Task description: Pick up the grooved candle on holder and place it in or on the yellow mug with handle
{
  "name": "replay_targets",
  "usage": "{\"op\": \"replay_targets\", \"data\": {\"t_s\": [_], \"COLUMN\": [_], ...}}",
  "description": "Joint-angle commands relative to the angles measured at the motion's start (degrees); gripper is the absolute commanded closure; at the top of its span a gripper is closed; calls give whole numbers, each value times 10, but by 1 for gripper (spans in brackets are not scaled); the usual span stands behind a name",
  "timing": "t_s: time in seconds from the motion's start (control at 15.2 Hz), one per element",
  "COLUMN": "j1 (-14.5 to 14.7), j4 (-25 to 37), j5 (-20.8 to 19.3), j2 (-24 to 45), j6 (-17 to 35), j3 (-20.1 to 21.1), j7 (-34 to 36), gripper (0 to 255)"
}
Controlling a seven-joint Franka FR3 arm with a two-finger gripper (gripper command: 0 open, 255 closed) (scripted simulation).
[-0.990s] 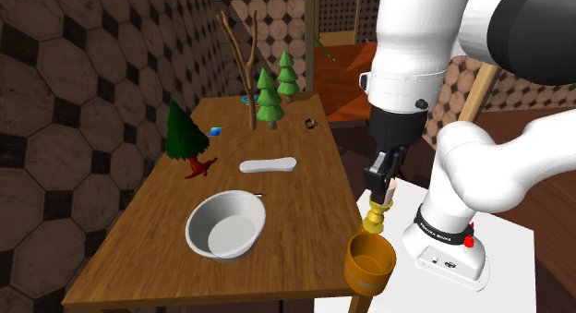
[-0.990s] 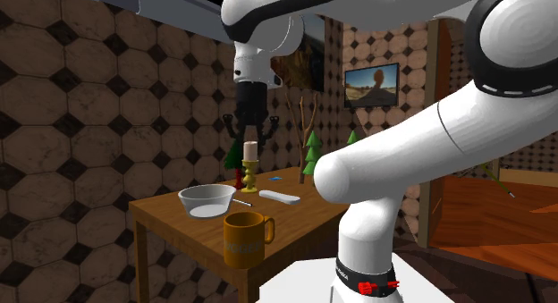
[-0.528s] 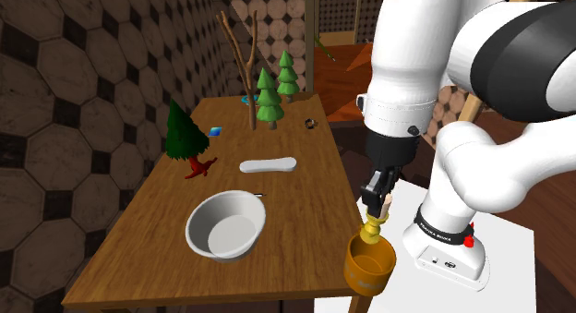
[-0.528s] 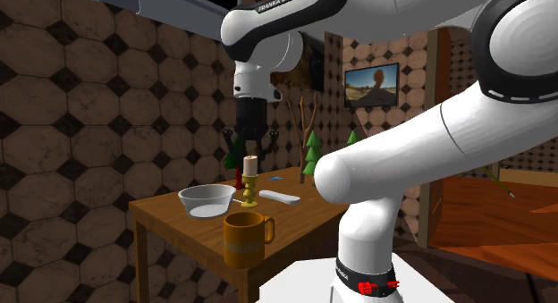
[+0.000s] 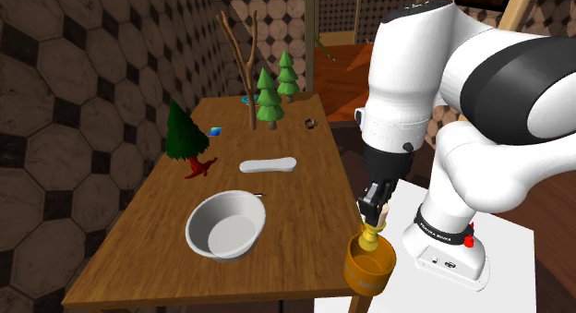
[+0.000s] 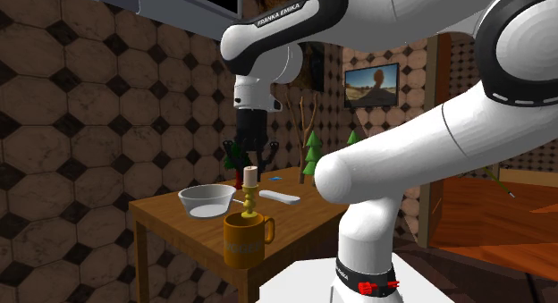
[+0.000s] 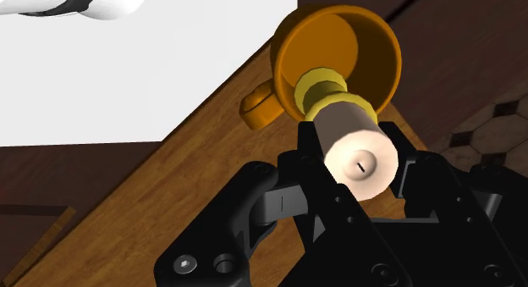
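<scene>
Gripper [image 7: 360,156] fingers, matte black, clasped the smooth cream cylindrical candle [image 7: 349,129]; its rounded yellow holder [image 7: 320,89] hung at the glossy orange-yellow mug's [image 7: 378,48] mouth, on the wooden table [image 5: 157,219].

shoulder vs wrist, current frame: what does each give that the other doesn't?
Shoulder view adds the rest of the tabletop: a white round bowl, a white flat oblong piece, green cone trees and a bare brown branch. Wrist view adds the cream grooved candle on its yellow holder seen end-on, with its wick mark, plus the handle of the orange-yellow mug. Shared: the black end effector shut on the candle, the holder's base at the mug's mouth, and the wooden table.
</scene>
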Motion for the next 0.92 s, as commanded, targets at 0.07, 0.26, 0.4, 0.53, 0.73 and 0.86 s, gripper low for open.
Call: {"op": "replay_targets", "data": {"t_s": [0.07, 0.26, 0.4, 0.53, 0.73, 0.86], "j1": [0, 0, 0, 0, -8, -15], "j4": [-1, -1, -1, -1, 37, 72], "j5": [0, 0, 0, 0, -17, -31], "j2": [0, 0, 0, 0, 5, 12], "j6": [1, 1, 0, 0, -32, -61], "j3": [0, 0, 0, 0, -17, -31], "j7": [0, 0, 0, 0, 2, 3], "gripper": [255, 0, 0, 0, 0, 0]}}
